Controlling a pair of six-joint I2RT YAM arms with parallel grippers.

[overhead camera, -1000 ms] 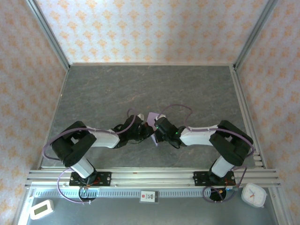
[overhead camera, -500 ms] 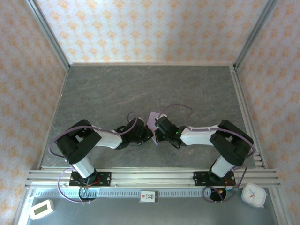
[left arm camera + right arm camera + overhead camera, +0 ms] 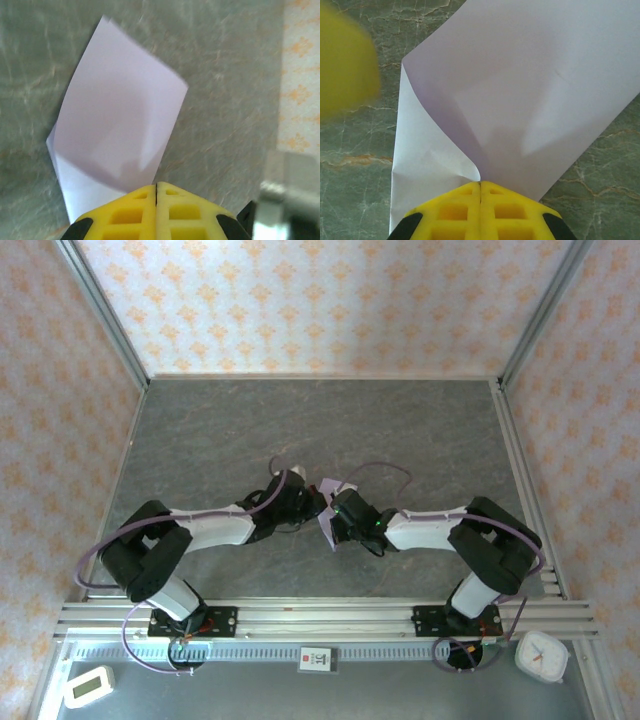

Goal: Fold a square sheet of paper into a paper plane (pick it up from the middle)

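The left pincer (image 3: 156,188) is shut and empty above the paper sheet (image 3: 530,85) and the right pincer is pinching it, toward the near edge of the bench (image 3: 400,430).

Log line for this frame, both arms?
left gripper: shut, empty, above sheet | right gripper: shut on sheet | sheet: partly folded

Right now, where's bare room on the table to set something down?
Free: the far half of the table, side to side, up to the back wall. Crowded: near centre, where the right pincer pinches the square sheet of paper and the left pincer is above it, empty.
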